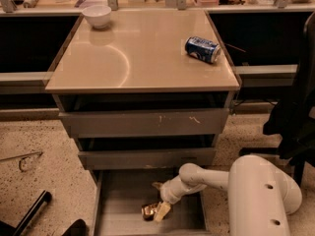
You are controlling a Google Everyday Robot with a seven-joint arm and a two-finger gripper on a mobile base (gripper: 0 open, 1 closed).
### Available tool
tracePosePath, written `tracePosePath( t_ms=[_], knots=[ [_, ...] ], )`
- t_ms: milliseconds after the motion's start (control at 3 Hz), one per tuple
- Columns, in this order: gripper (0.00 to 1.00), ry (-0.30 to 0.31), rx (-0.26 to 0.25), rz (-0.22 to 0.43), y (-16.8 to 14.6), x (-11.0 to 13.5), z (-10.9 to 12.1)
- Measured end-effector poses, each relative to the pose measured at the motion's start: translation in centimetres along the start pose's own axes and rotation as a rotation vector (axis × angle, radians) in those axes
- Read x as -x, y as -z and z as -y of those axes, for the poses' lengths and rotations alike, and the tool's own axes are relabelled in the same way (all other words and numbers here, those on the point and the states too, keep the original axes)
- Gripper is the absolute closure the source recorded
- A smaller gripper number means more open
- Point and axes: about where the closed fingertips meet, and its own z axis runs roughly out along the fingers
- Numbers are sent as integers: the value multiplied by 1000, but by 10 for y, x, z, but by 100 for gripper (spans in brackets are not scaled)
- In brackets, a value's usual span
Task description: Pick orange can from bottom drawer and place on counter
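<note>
The orange can (149,211) lies on the grey floor of the open bottom drawer (118,200), near its middle front. My gripper (160,211) reaches down into the drawer from the right, with a yellowish finger (162,211) right against the can's right side. The white arm (206,178) comes in from the lower right. The beige counter (142,58) tops the cabinet above.
A blue can (202,49) lies on its side at the counter's right. A white bowl (97,15) stands at the back left of the counter. The two upper drawers (145,123) stand slightly out. A dark chair (295,107) is at the right.
</note>
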Motion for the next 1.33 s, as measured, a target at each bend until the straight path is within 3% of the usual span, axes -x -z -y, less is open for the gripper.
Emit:
tracePosePath(
  t_ms=[667,1333],
  knots=[
    [0,0,11,68,-37,-27,8],
    [0,-17,24,29,-60,-48,3]
  ],
)
